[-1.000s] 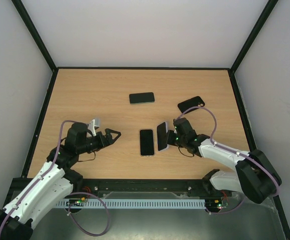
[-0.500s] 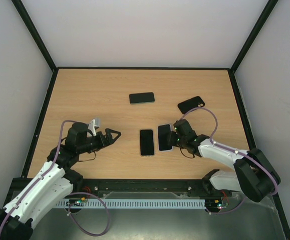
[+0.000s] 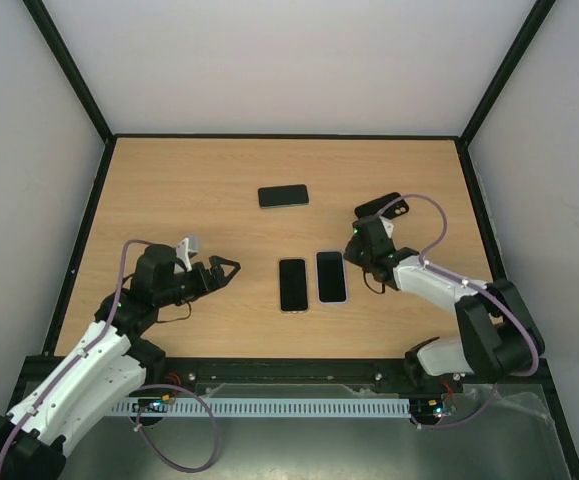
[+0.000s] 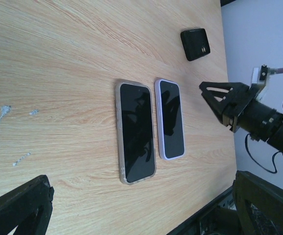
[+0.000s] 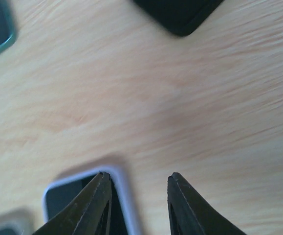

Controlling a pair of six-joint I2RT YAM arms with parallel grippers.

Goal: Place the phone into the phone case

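Observation:
A dark-screened phone (image 3: 331, 276) lies flat at the table's middle, framed by the rim of a lilac phone case (image 4: 156, 105). My right gripper (image 3: 350, 259) hovers at its far right corner, open and empty. In the right wrist view the left fingertip (image 5: 103, 182) is over the lilac rim (image 5: 123, 188) and the other is over bare wood. My left gripper (image 3: 231, 268) is wide open and empty, to the left of both middle phones. Its fingers (image 4: 19, 205) frame the bottom of the left wrist view.
A second phone in a clear beige case (image 3: 292, 284) lies just left of the lilac one. A teal-edged phone (image 3: 283, 195) rests further back. A black slab with a camera square (image 3: 381, 208) sits at the back right, close behind my right wrist.
The lilac-cased phone went from tilted on its edge in my right gripper to lying flat. The right jaws opened, let it go and drew back to the far right. The left arm stayed still.

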